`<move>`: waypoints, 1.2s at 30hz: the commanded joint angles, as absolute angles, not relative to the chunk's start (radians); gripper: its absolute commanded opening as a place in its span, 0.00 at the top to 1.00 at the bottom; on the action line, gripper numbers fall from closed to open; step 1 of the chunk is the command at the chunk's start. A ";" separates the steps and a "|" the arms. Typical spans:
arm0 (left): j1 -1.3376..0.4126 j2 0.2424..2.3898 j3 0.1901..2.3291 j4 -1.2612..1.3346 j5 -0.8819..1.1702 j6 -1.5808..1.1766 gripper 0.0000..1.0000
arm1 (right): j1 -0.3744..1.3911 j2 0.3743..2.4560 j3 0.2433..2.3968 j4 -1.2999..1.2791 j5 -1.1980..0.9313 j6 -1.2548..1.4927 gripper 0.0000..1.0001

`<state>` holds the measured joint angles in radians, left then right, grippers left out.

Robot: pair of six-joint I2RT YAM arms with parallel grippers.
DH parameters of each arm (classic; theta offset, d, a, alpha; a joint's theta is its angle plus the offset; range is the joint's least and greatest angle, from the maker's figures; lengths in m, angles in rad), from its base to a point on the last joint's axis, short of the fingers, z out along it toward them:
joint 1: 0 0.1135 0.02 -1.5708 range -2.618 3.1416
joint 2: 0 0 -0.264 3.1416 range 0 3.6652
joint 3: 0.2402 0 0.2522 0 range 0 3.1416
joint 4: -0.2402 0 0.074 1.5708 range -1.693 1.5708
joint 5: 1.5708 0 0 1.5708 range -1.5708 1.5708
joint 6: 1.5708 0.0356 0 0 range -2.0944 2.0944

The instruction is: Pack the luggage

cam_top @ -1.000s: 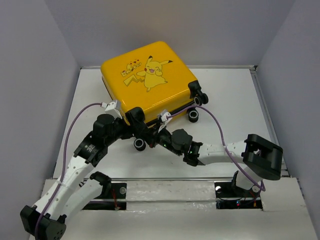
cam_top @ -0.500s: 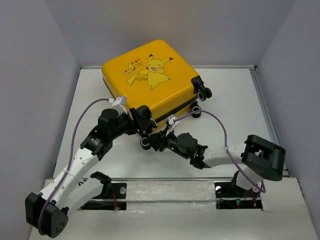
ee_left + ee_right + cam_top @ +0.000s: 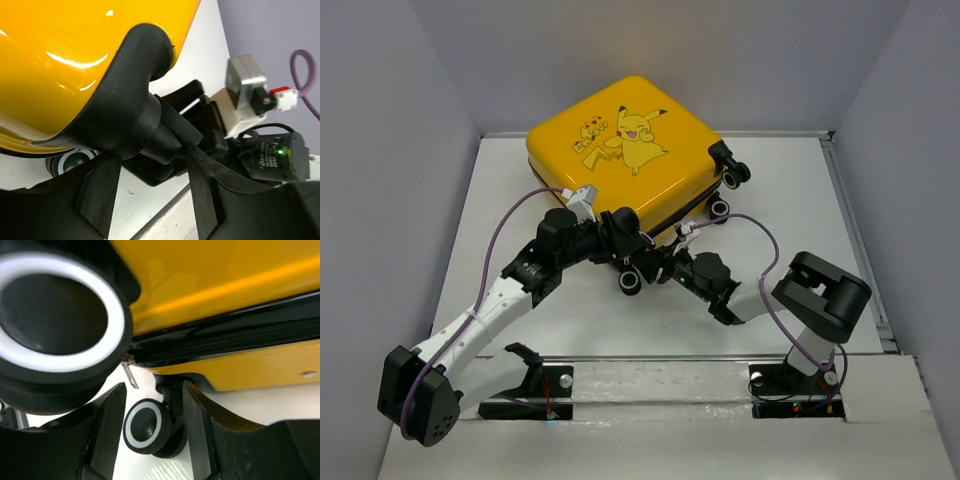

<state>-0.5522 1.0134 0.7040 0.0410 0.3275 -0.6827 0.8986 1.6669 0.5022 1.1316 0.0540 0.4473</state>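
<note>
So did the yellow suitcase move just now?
Yes. The suitcase has slid a little right and away from the arms; its wheels now sit nearer the table's back edge.

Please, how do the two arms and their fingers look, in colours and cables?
Both the left arm and the right arm have white links and black joints. A purple cable runs along each. The fingers are flat and black. A green light glows on the right wrist.

luggage (image 3: 625,165): glossy yellow hard plastic | table (image 3: 790,200): matt white
</note>
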 commanded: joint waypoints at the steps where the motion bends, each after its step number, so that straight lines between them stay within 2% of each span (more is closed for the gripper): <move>1: -0.583 1.048 0.756 0.121 0.357 -0.689 0.37 | 0.888 1.779 0.535 1.434 0.008 0.440 0.45; 10: -0.591 1.072 0.782 0.126 0.350 -0.677 0.38 | 0.888 1.902 0.515 1.676 -0.019 0.508 0.45; 27: -0.589 1.054 0.773 0.126 0.327 -0.667 0.38 | 0.888 1.787 0.551 1.664 -0.040 0.482 0.44; 33: -0.591 1.051 0.772 0.127 0.324 -0.669 0.38 | 0.888 1.822 0.615 1.652 -0.041 0.491 0.44; 36: -0.591 1.051 0.772 0.126 0.322 -0.667 0.38 | 0.888 1.848 0.640 1.680 -0.032 0.505 0.48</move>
